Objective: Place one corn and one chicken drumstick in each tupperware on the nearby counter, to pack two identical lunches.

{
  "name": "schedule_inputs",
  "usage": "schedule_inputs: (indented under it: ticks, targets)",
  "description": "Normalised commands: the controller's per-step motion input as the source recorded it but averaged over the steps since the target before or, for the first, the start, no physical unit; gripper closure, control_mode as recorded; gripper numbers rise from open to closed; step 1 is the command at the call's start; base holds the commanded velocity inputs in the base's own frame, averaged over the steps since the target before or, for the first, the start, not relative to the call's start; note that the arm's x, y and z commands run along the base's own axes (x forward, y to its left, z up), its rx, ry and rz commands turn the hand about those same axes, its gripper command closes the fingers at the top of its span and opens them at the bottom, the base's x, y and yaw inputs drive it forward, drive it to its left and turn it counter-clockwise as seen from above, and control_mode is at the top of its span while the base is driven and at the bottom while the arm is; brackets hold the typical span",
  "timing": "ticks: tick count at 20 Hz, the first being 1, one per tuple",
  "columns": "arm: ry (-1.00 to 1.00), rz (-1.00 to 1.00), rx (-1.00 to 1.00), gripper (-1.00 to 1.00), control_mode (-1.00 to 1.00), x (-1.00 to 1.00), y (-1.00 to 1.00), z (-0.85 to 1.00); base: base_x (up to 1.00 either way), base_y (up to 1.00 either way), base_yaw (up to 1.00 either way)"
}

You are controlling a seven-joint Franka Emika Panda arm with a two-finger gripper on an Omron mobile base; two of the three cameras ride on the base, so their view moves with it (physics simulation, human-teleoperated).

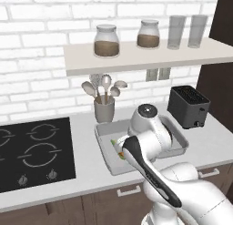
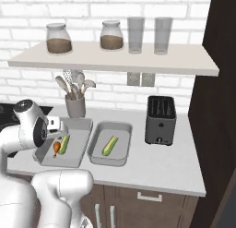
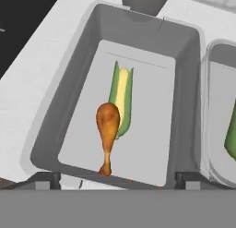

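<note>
My gripper (image 3: 115,180) hangs open just above the left tupperware (image 3: 62,111), its two fingertips spread wide with nothing between them. In that tray a chicken drumstick (image 3: 107,125) lies with its bone tip toward me, overlapping a corn (image 3: 122,91) beside it. From the right base view the same drumstick (image 2: 56,148) and corn (image 2: 64,144) lie in the left tupperware (image 2: 76,153). The right tupperware (image 2: 117,128) holds a single corn (image 2: 109,146). Both trays stand side by side on the counter (image 2: 161,162). In the left base view my arm covers much of both trays (image 1: 105,149).
A black toaster (image 2: 160,118) stands right of the trays. A grey utensil holder (image 2: 75,105) sits behind them by the wall. The black stove (image 1: 32,151) lies to the left. A shelf (image 2: 115,61) with jars and glasses hangs overhead. A dark cabinet bounds the right.
</note>
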Motion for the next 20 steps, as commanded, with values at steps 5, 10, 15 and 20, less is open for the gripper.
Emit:
schedule_inputs:
  ticks: [5, 10, 15, 20]
  targets:
    - [-0.08, 0.0, 0.04, -1.0, -1.0, -0.9, -0.42, 0.52, 0.0, 0.0, 0.0]
    - [-0.01, 0.0, 0.05, -1.0, -1.0, -0.72, -0.53, 0.56, 0.0, 0.0, 0.0]
    - [0.0, 0.0, 0.04, -1.0, -1.0, -0.35, -0.33, 0.37, 0.0, 0.0, 0.0]
    - [0.0, 0.0, -0.01, -1.0, -1.0, 0.0, 0.0, 0.0, 0.0, 0.0, 0.0]
